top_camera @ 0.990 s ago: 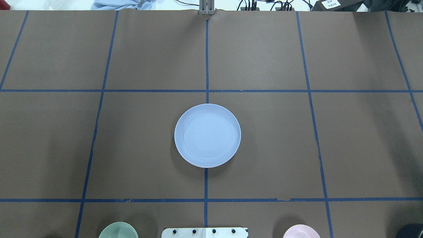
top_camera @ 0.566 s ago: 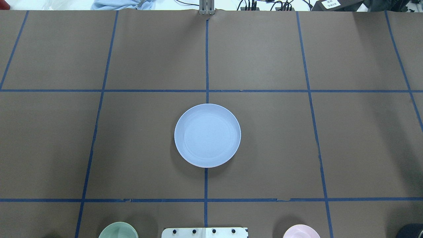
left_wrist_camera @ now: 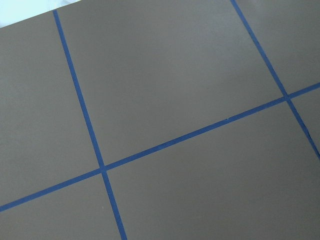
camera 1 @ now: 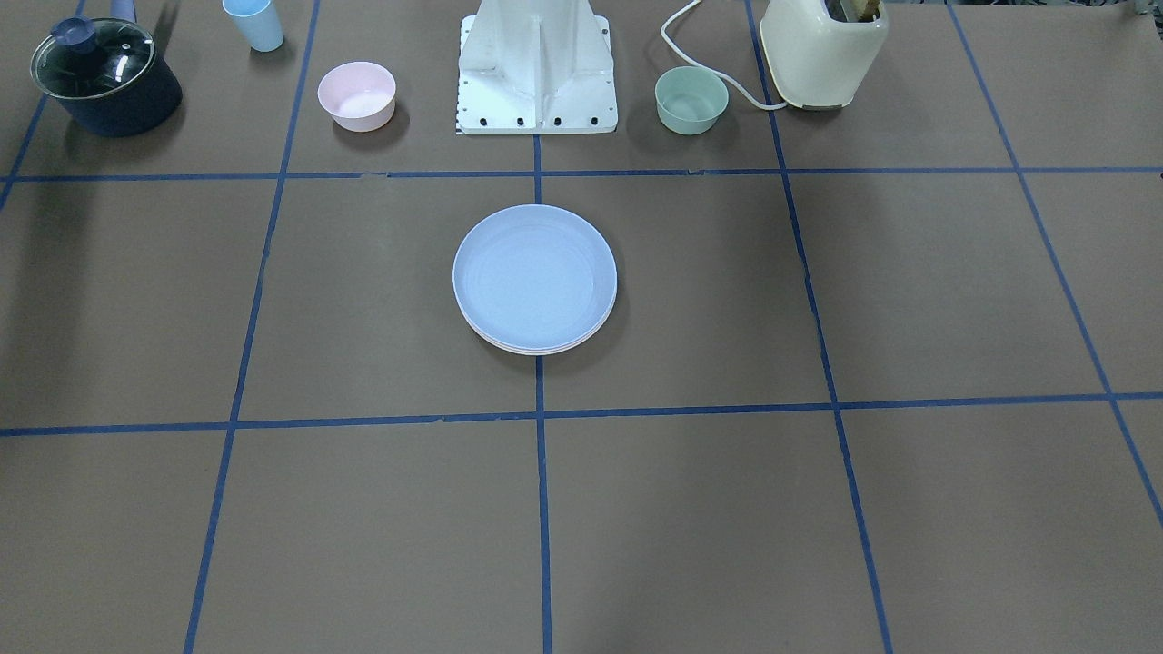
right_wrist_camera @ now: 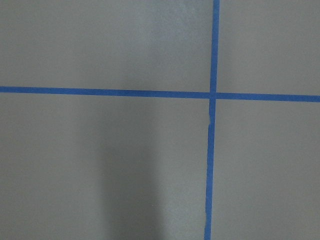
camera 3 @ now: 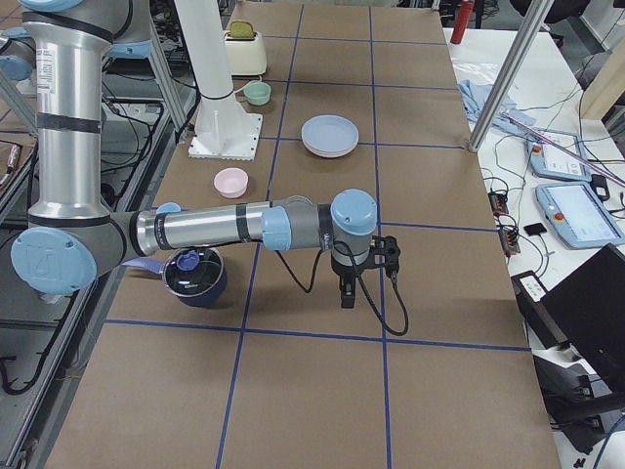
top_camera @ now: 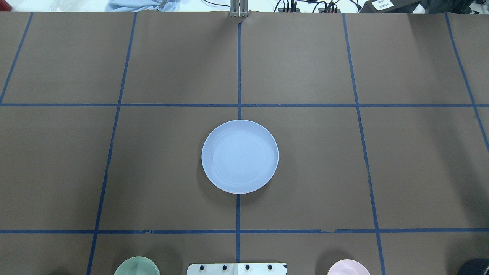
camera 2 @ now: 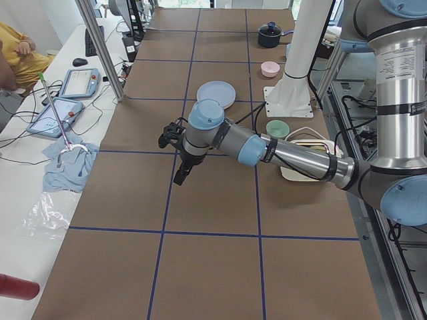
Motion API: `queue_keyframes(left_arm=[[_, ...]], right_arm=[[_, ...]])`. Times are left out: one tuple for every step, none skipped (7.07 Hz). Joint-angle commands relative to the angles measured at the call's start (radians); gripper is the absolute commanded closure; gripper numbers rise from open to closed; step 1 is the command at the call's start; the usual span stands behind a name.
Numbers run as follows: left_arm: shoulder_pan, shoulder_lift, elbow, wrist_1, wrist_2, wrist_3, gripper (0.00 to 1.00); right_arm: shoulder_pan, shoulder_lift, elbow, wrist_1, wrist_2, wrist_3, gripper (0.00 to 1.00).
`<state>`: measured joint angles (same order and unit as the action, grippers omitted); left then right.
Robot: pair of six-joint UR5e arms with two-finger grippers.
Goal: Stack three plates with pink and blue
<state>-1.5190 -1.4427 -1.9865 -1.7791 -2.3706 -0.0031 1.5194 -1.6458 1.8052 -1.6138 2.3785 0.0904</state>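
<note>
The light blue plate lies on top of a stack at the table's middle, also seen in the front view. Pale rims of plates under it show at its near edge; a pink one shows in the right side view. The cream-white plate cannot be told apart. My left gripper hangs over bare table far from the stack. My right gripper hangs over bare table at the other end. I cannot tell whether either is open or shut. Both wrist views show only brown paper and blue tape.
A small pink bowl and a green bowl flank the robot's base. A dark pot with a glass lid, a blue cup and a cream toaster stand along that edge.
</note>
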Motion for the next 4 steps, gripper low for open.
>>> queue_keyframes(left_arm=[[0.0,0.008,0.004,-0.003,0.004,0.002,0.0],[0.002,0.01,0.011,0.0,0.01,-0.001,0.0],[0.002,0.002,0.02,0.001,0.016,-0.004,0.0],[0.002,-0.004,0.047,-0.003,0.014,-0.005,0.0]], right_arm=[[0.002,0.007,-0.02,0.0,-0.018,-0.001,0.0],[0.002,0.006,-0.029,0.0,-0.016,0.003,0.0],[0.002,0.007,-0.017,-0.002,0.008,0.003,0.0],[0.002,0.003,-0.012,0.0,0.049,0.002,0.0]])
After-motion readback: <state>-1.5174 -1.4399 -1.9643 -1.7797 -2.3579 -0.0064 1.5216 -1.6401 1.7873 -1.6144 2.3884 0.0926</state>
